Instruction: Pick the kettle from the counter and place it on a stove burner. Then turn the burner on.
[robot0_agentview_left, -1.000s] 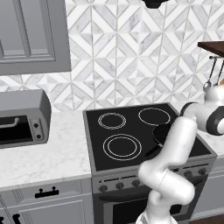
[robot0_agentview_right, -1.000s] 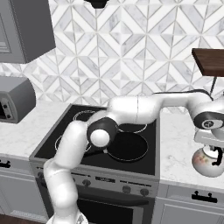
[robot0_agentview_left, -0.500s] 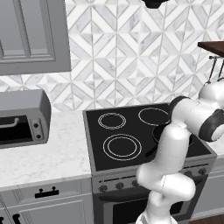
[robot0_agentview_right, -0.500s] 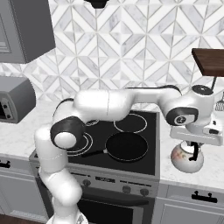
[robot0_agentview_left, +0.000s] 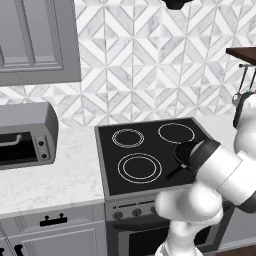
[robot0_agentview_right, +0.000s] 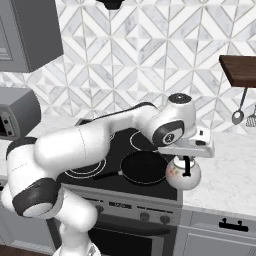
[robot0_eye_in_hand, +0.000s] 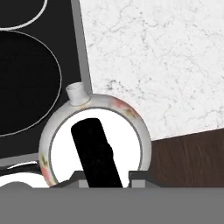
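The gripper (robot0_agentview_right: 186, 161) is clamped on the kettle's (robot0_agentview_right: 183, 173) dark handle, holding it apparently clear of the counter (robot0_agentview_right: 227, 172) at the right edge of the cooktop (robot0_agentview_right: 150, 192), beside the frying pan (robot0_agentview_right: 144, 167).

White kettle (robot0_eye_in_hand: 96, 144) (reddish floral flecks), glossy black cooktop (robot0_agentview_left: 150, 155), grey-veined white counter (robot0_eye_in_hand: 162, 57)

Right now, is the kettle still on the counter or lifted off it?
Lifted. The right base view shows the kettle hanging by its handle from the shut gripper, above the edge between cooktop and counter, roughly upright.
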